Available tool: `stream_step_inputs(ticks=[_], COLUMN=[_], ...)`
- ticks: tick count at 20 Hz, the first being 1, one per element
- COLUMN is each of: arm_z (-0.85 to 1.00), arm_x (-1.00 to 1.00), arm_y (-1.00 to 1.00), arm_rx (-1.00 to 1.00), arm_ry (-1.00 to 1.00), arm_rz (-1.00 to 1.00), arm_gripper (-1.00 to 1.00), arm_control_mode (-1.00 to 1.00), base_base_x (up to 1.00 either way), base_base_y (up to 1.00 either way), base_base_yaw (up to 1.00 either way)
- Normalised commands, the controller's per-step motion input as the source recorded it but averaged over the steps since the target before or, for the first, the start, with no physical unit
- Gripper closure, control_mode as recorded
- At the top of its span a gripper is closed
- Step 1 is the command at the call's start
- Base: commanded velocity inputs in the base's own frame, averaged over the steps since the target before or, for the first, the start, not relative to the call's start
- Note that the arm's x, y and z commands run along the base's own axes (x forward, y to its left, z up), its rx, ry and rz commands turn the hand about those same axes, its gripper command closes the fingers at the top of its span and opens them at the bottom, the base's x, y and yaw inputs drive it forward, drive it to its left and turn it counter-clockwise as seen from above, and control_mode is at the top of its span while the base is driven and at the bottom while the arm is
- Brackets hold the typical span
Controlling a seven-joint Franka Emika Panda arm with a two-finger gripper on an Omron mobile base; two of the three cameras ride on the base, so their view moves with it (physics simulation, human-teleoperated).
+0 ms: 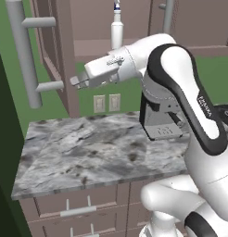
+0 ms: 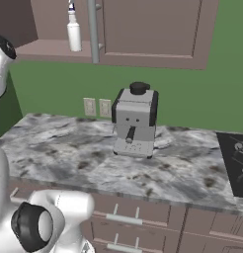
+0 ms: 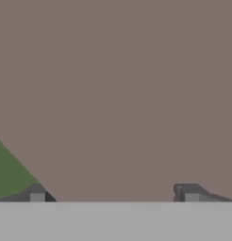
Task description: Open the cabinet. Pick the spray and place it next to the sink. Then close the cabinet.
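The claw (image 1: pixel 75 82) stands wide and holds nothing, close against the inner face of the cabinet's (image 1: pixel 54 51) open left door. The spray (image 1: pixel 117 28) stands upright on the cabinet's bottom shelf, above the grey marbled tabletop (image 1: pixel 88 152) and the coffee machine (image 2: pixel 135 120).

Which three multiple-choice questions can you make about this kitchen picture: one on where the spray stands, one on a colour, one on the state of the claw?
1. Where does the spray stand?
A. in the open cabinet
B. on the counter
C. on the coffee machine

2. What colour is the wall?
A. blue
B. green
C. white

3. How is the claw?
A. shut on the spray
B. shut on a handle
C. open, holding nothing

Answers: 1 A, the bottle stands on the cabinet's shelf above the counter; 2 B, green shows behind the coffee machine; 3 C, its jaws stand apart by the door's edge.
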Motion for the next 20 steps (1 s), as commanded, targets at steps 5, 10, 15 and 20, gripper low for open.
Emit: stream_step_inputs(ticks=[5, 10, 15, 20], arm_z=[-0.02, 0.06, 0.11, 0.07], arm_x=[-0.01, 0.00, 0.00, 0.00], arm_y=[-0.64, -0.81, -0.69, -0.62], arm_rx=[0.00, 0.00, 0.00, -0.03], arm_ry=[-0.07, 0.00, -0.01, -0.07], arm_rz=[0.00, -0.11, -0.29, -0.27], arm_gripper=[-1.00, -1.00, -1.00, -1.00], arm_control_mode=[-1.00, -1.00, -1.00, -1.00], base_base_x=[0.00, 0.00, 0.00, 0.00], base_base_y=[0.00, 0.00, 0.00, 0.00], base_base_yaw=[0.00, 0.00, 0.00, 0.00])
